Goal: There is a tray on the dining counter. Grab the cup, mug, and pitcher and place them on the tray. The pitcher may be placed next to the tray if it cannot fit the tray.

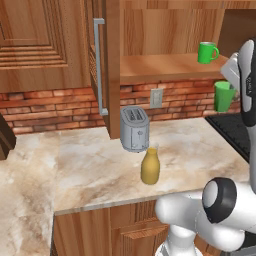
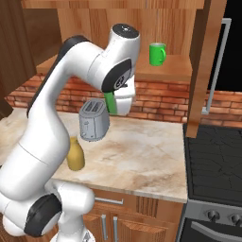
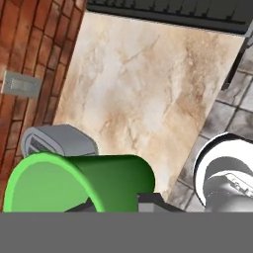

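Hand (image 1: 231, 86) pinches the cup (image 1: 223, 96) aloft, above the desk (image 1: 90, 165) right of the toaster (image 1: 134, 128) (pitcher (image 1: 150, 166) stands just before the toaster).

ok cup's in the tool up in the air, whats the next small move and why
Probably carry the cup away from this counter toward the tray. The tool is shut on it, lifted well above the stone top near the toaster, with no tray in sight here. The mug and pitcher wait untouched.
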